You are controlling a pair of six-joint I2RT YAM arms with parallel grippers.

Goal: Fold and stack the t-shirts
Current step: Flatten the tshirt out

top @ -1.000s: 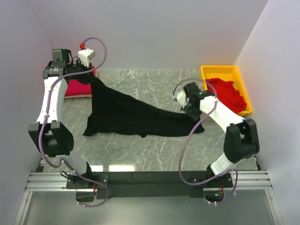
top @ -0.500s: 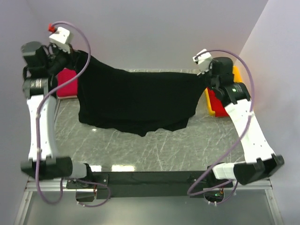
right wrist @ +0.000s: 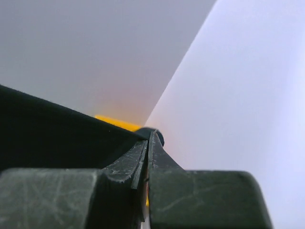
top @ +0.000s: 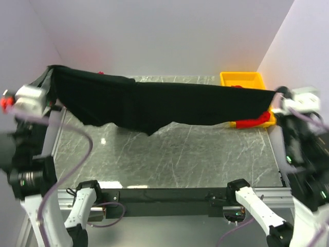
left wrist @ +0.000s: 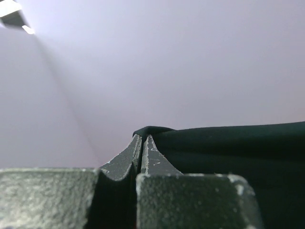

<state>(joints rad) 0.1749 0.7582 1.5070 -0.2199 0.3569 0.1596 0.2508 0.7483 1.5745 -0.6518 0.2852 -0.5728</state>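
**Holding black t-shirt spread in mid-air, 2-claw pinch**

1. Desk point(top: 180, 154): marble-look top. Overhead view shows no part of the black shirt resting on it.
2. Black t-shirt point(top: 169, 105): stretched between both arms above the desk. Top edge is near taut; lower edge sags to a point left of ctr.
   - Handling (est.): soft, light and limp, so it drapes wherever unsupported and may slip from a thin pinch.
   - Take hold at corners or seams, where the cloth is thicker.
3. Yellow tray point(top: 241, 78): far right of desk, partly hidden behind the shirt.
4. Red t-shirt point(top: 254, 122): crumpled, showing below the black hem at the tray.
5. Left claw point(left wrist: 142, 143): jaws pressed together on the black cloth's edge.
6. Right claw point(right wrist: 148, 143): likewise closed on the opposite end.

Wrist views confirm both pinches, which overhead can't resolve. Only overhead shows full span and sag.
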